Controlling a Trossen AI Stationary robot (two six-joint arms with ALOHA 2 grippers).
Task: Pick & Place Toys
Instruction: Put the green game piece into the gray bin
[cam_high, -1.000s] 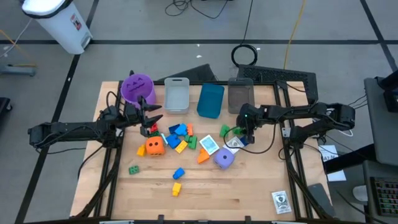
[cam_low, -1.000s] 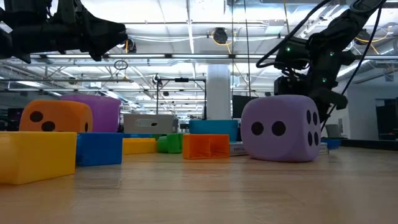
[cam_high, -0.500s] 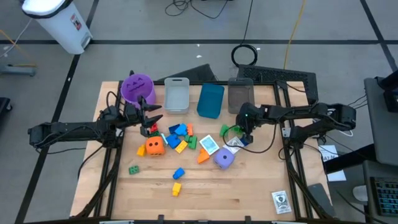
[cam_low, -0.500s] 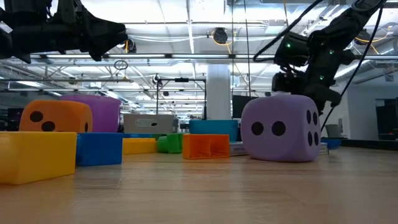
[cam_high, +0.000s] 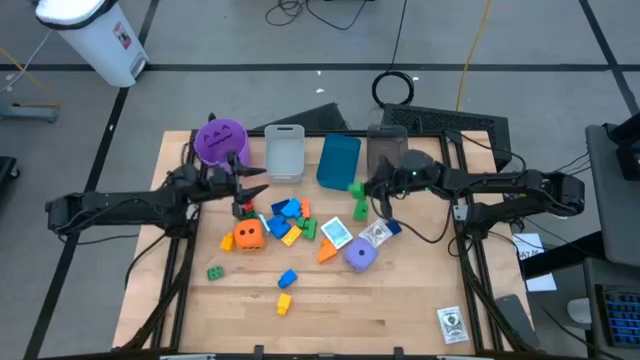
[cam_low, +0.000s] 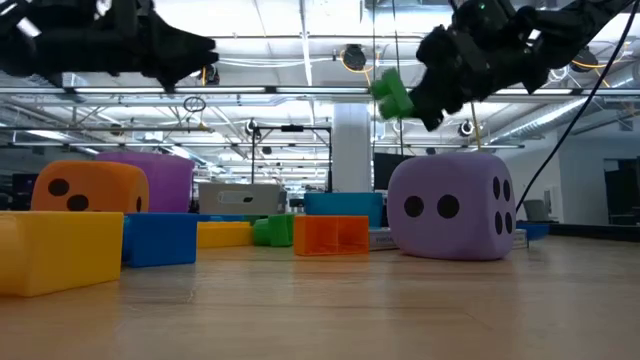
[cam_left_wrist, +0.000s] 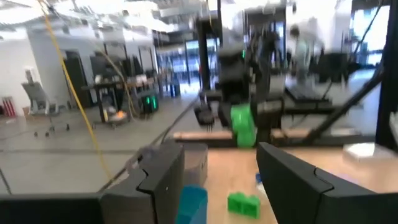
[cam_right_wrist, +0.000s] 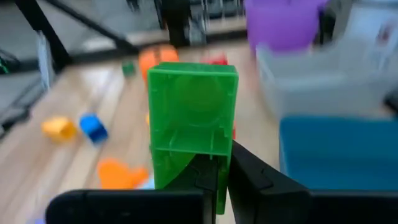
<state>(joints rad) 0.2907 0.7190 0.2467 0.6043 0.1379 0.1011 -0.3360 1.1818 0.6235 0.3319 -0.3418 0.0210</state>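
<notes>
green brick (cam_high: 357, 189) held aloft, orange die (cam_high: 249, 234), purple die (cam_high: 360, 255), bricks scattered on table

Even overhead light falls on the bench (cam_high: 400, 300), shadows soft; ceiling strip lights (cam_low: 300, 40) glare in the low view; both wrist views smear.

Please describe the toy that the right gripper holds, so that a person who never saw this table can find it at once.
Start at the blue bin in the row of bins at the table's far edge. Just beside it, the right gripper is shut on a green brick, lifted off the table. Other green bricks lie on the wood; only this one hangs in the air.
</notes>
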